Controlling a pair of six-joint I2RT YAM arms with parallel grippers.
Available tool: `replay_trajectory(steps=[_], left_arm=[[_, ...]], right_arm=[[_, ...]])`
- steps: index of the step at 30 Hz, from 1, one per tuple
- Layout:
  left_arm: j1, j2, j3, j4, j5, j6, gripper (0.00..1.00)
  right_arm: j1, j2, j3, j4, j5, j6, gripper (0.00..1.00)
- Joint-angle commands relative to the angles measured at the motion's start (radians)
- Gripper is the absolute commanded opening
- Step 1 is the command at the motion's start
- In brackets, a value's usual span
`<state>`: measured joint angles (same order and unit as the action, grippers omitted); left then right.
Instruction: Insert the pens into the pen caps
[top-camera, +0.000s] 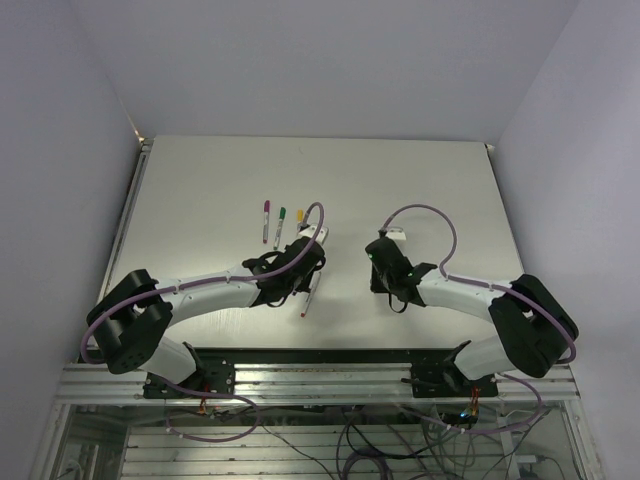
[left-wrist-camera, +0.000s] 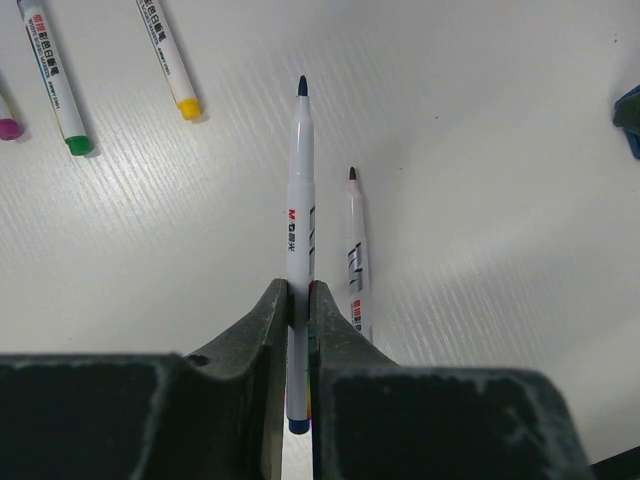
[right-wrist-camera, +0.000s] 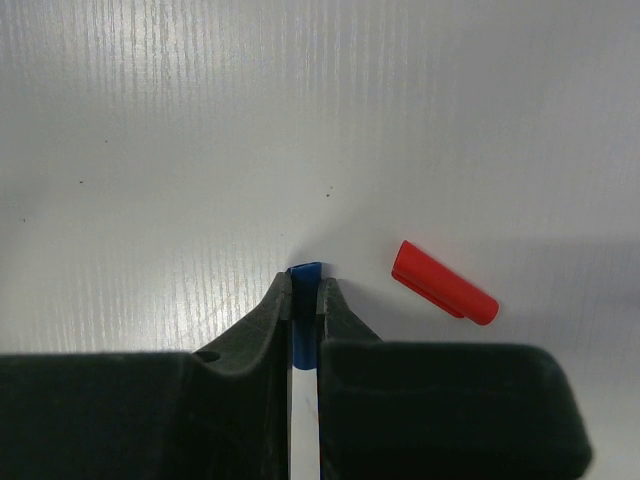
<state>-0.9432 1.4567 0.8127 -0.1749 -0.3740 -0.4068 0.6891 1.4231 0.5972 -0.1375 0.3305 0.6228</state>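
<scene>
We noted the left gripper (left-wrist-camera: 298, 300) clenched on a pen (left-wrist-camera: 300, 180), dark tip pointing away, lifted off the table (left-wrist-camera: 480, 300). A second pen (left-wrist-camera: 355, 250), uncapped, lay just beside it on the right. Farther left lay the purple pen (top-camera: 265, 222), green pen (left-wrist-camera: 58, 80) and yellow pen (left-wrist-camera: 168, 60), side by side. The right gripper (right-wrist-camera: 305, 300) pinched the blue cap (right-wrist-camera: 304, 271) down at the table. The red cap (right-wrist-camera: 445, 283) lay near it, to its right, not touching.

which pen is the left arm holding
The blue-ended pen with the bare dark tip, clamped in the left gripper. The purple pen, green pen, yellow pen and second bare-tipped pen lie on the table.
</scene>
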Motion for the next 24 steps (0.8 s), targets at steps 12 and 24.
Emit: replay_trajectory(steps=[12,24], left_arm=[[0.009,-0.058,0.051,0.139,0.044,0.060,0.07],[0.009,-0.100,-0.063,0.581,0.276,0.113,0.07]], right_arm=[[-0.024,-0.119,0.123,0.175,0.135,-0.134,0.00],[-0.121,-0.311,-0.115,0.807,-0.034,-0.114,0.00]])
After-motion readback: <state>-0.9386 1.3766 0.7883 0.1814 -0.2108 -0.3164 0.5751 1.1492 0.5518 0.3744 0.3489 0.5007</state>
